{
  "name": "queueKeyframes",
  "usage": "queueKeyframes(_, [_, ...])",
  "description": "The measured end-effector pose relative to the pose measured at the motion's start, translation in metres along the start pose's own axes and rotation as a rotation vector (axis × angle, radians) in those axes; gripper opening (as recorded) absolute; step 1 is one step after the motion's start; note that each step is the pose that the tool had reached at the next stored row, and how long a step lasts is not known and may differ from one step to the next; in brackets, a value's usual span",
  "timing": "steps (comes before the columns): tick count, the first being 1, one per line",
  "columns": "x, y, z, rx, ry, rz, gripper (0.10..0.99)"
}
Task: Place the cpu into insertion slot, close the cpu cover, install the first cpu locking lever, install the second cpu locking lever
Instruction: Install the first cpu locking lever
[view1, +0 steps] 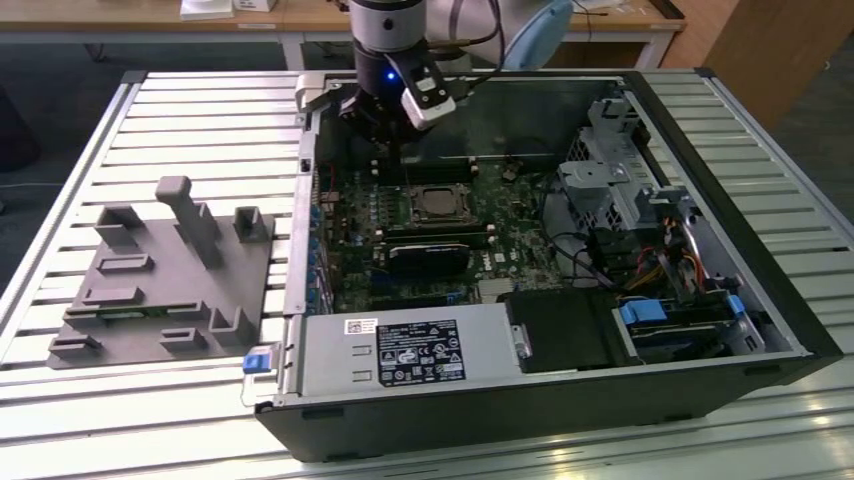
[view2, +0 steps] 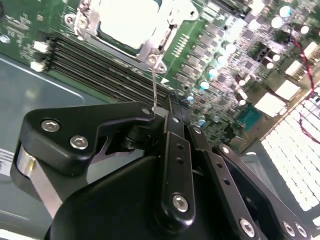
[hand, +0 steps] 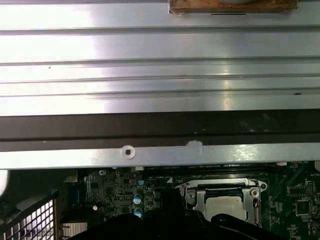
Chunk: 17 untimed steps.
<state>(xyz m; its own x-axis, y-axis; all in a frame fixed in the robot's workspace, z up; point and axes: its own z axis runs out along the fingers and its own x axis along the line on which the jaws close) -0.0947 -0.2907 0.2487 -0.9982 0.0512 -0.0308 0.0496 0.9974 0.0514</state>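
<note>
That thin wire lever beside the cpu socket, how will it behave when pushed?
The lever looks like thin wire, so probably light and springy. Its smooth metal may slip off a push. It seems hinged beside the cpu cover, so likely swings there.

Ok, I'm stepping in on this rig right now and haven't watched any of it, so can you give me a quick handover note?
Gripper: low over the motherboard, close to the cpu; it is shut, holding nothing.
Things: the cpu lies seated, with the cpu cover down around it.
Done: cpu placed; cover looks closed.
Left: a thin locking lever runs from the cover's corner to the gripper's tip, not latched. The other lever's state is unclear.
</note>
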Motion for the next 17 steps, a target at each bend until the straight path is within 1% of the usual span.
queueKeyframes(5, [-0.0146, 0.0008, 0.0006, 0.0, 0.0004, 0.0, 0.106])
queueKeyframes(8, [-0.0276, 0.0015, 0.0016, 0.0, 0.0021, 0.0, 0.106])
queueKeyframes(9, [-0.034, 0.0018, 0.0021, 0.0, 0.0037, 0.0, 0.106])
queueKeyframes(10, [-0.0361, 0.0019, 0.0023, 0.0, 0.0043, 0.0, 0.106])
queueKeyframes(11, [-0.0362, 0.0018, 0.0023, 0.0, 0.0046, 0.0, 0.106])
queueKeyframes(12, [-0.0359, 0.0016, 0.0022, -0.005, 0.0047, 0.0, 0.106])
queueKeyframes(13, [-0.0357, 0.0013, 0.0023, -0.019, 0.0048, 0.0, 0.106])
queueKeyframes(15, [-0.0355, 0.0002, 0.0023, -0.055, 0.0055, 0.001, 0.106])
queueKeyframes(16, [-0.0355, -0.0004, 0.0027, -0.065, 0.0045, 0.001, 0.106])
queueKeyframes(17, [-0.0355, -0.0005, 0.0034, -0.066, 0.0038, 0.0, 0.106])
